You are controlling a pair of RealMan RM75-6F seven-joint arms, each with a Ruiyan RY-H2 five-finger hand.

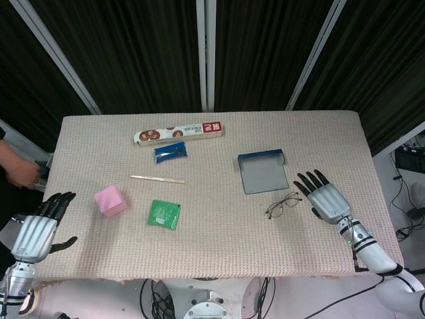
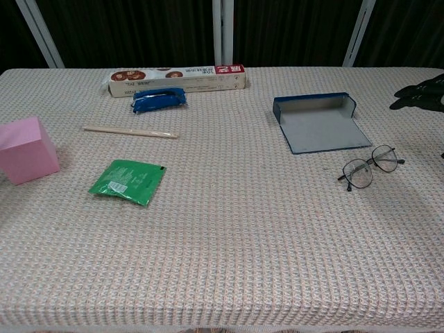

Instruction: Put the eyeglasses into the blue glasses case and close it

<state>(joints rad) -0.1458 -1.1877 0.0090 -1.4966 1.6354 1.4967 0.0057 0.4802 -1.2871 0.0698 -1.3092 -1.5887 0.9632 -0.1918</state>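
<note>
The eyeglasses [image 1: 283, 204] [image 2: 370, 166] lie flat on the table, thin dark wire frame, just in front of the blue glasses case [image 1: 261, 171] [image 2: 320, 123]. The case lies open, its grey inside facing up and its blue flap at the far side. My right hand [image 1: 324, 197] [image 2: 423, 92] hovers just right of the glasses with fingers spread, holding nothing. My left hand [image 1: 41, 226] hangs at the table's front left edge, fingers apart and empty, far from both things.
A pink cube [image 1: 110, 200] [image 2: 26, 148], a green packet [image 1: 164, 214] [image 2: 127, 182], a wooden stick [image 1: 157, 178] [image 2: 130, 131], a blue wrapper [image 1: 170, 152] [image 2: 159, 100] and a long snack box [image 1: 178, 132] [image 2: 177, 80] lie on the left half. A person's hand [image 1: 20, 171] shows at the far left.
</note>
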